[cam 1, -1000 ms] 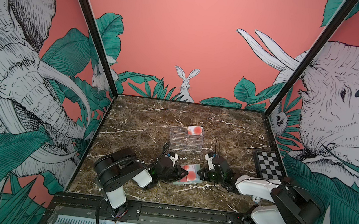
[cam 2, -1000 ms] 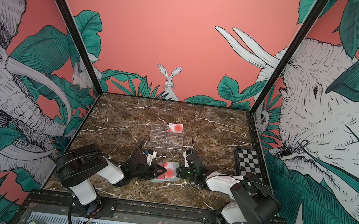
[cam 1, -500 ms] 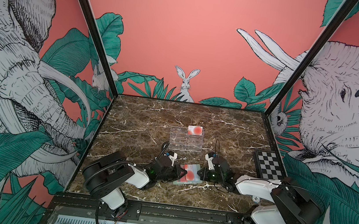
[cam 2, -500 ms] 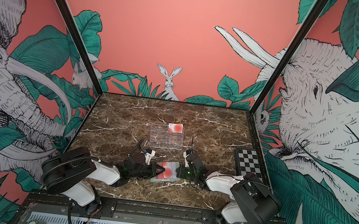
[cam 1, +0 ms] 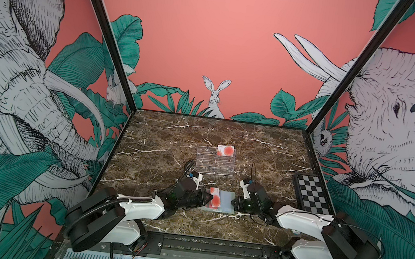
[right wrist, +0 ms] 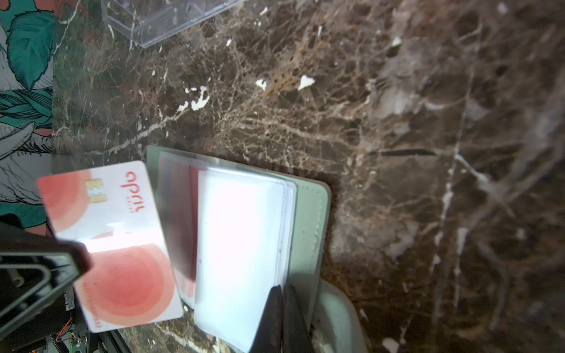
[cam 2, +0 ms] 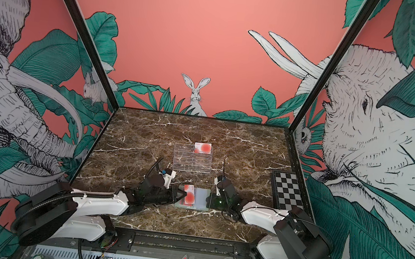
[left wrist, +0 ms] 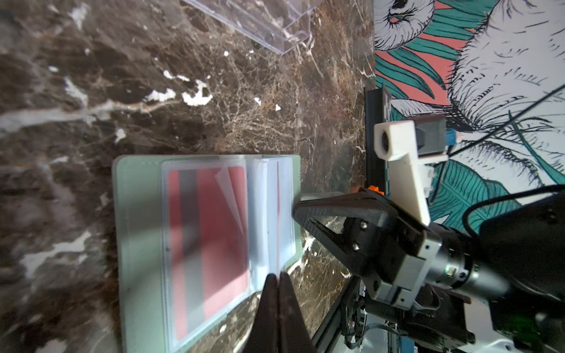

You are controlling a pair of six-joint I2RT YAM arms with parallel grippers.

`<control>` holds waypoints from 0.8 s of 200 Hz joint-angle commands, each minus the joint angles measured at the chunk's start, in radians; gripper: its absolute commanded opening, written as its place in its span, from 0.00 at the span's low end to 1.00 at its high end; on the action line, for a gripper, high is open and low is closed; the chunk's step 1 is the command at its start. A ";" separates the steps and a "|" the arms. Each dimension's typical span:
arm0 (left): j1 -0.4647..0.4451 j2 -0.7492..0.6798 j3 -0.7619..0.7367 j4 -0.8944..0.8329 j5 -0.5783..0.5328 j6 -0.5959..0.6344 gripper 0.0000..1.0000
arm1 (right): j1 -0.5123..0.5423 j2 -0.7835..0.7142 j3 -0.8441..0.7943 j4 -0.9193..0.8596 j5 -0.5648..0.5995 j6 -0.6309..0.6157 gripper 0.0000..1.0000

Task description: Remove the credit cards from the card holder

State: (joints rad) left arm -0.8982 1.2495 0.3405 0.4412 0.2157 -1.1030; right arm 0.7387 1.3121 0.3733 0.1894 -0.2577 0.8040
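Your left gripper (left wrist: 276, 281) pinches the card (right wrist: 107, 244) by its edge above the holder (right wrist: 308, 214). The right gripper (right wrist: 281, 293), closed, steadies the holder. The card is likely stiff and slick, so squeeze firmly.

Held credit card (right wrist: 113, 244): middle of the long edge at the left gripper (left wrist: 276, 279) covered by its finger; edge print unreadable. Sleeved red card (left wrist: 211, 238), just beside that gripper: blurred under plastic. Clear acrylic stand (left wrist: 269, 27), farther ahead: cropped by picture edge.
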 commanded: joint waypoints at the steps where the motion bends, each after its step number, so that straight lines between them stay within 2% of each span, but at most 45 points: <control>1: -0.005 -0.071 0.034 -0.151 -0.047 0.058 0.00 | 0.004 -0.031 0.006 -0.047 0.024 -0.004 0.00; 18: -0.004 -0.108 0.042 -0.178 -0.056 0.070 0.00 | 0.005 -0.068 0.014 -0.074 0.035 -0.003 0.00; 50: -0.004 -0.157 0.055 -0.196 -0.064 0.093 0.00 | 0.004 -0.195 0.040 -0.171 0.073 -0.020 0.13; 67: -0.005 -0.174 0.064 -0.197 -0.072 0.102 0.00 | 0.005 -0.266 0.060 -0.232 0.100 -0.044 0.28; 92: -0.001 -0.181 0.078 -0.170 -0.058 0.108 0.00 | 0.002 -0.348 0.081 -0.296 0.133 -0.078 0.66; 109: 0.001 -0.182 0.087 -0.141 -0.045 0.097 0.00 | -0.008 -0.386 0.099 -0.307 0.123 -0.098 0.79; 133: 0.013 -0.168 0.071 -0.043 -0.019 0.043 0.00 | -0.020 -0.405 0.149 -0.339 0.106 -0.132 0.89; 160: 0.028 -0.134 0.076 0.084 0.044 -0.011 0.00 | -0.057 -0.391 0.205 -0.355 0.053 -0.174 0.93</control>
State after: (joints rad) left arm -0.8841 1.0973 0.4046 0.3782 0.2035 -1.0592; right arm 0.7124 0.9188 0.5240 -0.1452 -0.1699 0.6865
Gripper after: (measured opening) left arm 0.045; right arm 0.920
